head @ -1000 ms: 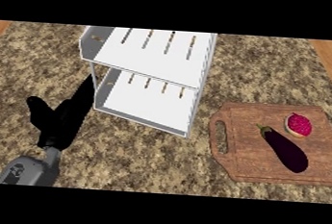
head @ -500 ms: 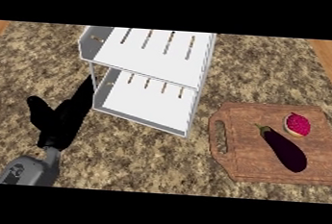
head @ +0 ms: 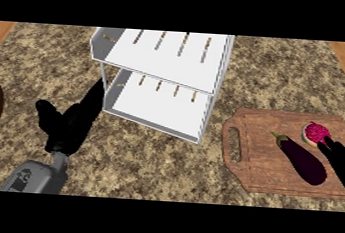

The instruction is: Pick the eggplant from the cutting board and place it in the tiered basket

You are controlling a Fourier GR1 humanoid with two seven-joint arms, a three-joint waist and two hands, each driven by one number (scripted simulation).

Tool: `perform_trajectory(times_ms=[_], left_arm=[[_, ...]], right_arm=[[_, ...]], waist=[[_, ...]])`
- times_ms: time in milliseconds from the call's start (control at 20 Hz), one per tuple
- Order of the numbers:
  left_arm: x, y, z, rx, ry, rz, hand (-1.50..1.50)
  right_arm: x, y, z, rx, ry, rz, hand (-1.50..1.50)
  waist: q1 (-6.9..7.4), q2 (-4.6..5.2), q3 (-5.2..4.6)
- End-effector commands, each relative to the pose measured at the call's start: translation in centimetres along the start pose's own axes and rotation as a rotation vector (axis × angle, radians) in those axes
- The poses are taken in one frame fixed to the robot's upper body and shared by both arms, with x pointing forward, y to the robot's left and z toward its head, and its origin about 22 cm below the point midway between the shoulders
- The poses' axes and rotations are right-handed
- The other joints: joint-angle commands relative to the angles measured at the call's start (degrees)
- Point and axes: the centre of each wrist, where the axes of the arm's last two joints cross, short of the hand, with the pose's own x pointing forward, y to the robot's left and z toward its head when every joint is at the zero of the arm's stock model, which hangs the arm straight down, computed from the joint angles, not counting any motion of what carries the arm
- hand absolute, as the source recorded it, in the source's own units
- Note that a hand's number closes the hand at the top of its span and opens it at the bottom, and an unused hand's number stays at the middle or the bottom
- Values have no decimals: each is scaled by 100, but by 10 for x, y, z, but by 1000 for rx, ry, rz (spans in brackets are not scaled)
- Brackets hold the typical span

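A view looking steeply down at a speckled stone bench (head: 165,158). At the right lies a wooden cutting board (head: 258,164) with a slot handle on its left side. On it rests the eggplant (head: 303,159), dark purple and long, lying slantwise with its green stem toward the upper left. Just beside its stem end, toward the board's upper right, sits a small round pink-red item (head: 317,132), too small to identify.

The right hand (head: 343,161) enters from the lower right edge, its black fingers stretched straight over the board's right side, close beside the eggplant and not curled round it. It appears placed to begin the pick-up, though no grasp is made yet.

In the middle, toward the top, stands the white tiered basket (head: 163,83), two slatted shelves one above the other, both bare. It is well apart from the board, so the eggplant will need carrying leftward across the bench.

The left hand (head: 68,124) shows at the left, open with fingers up, resting near the basket's lower corner and holding nothing.
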Motion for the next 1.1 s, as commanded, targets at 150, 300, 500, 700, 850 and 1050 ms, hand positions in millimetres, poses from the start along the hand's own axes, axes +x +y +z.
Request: perform_trajectory(times_ms=[150,300,500,700,850,1050], left_arm=[[10,4,-8,-8,10,-2,0],[12,-8,-16,-25,-7,-14,0],[-2,-1,-22,-16,1,-1,0],[3,-3,-18,-30,1,6,0],[1,-3,-5,-16,24,11,0],[-7,9,-22,-10,11,8,0]], right_arm=[[27,10,-8,33,111,90,-150],[24,27,-6,76,106,77,-150],[3,35,-25,98,141,100,-150],[4,46,-32,55,164,120,-150],[-14,59,-29,32,173,140,-150],[-18,75,-30,7,178,143,-150]], waist=[[20,6,8],[-3,7,9],[0,14,10],[8,11,10],[12,6,11],[-10,13,10]])
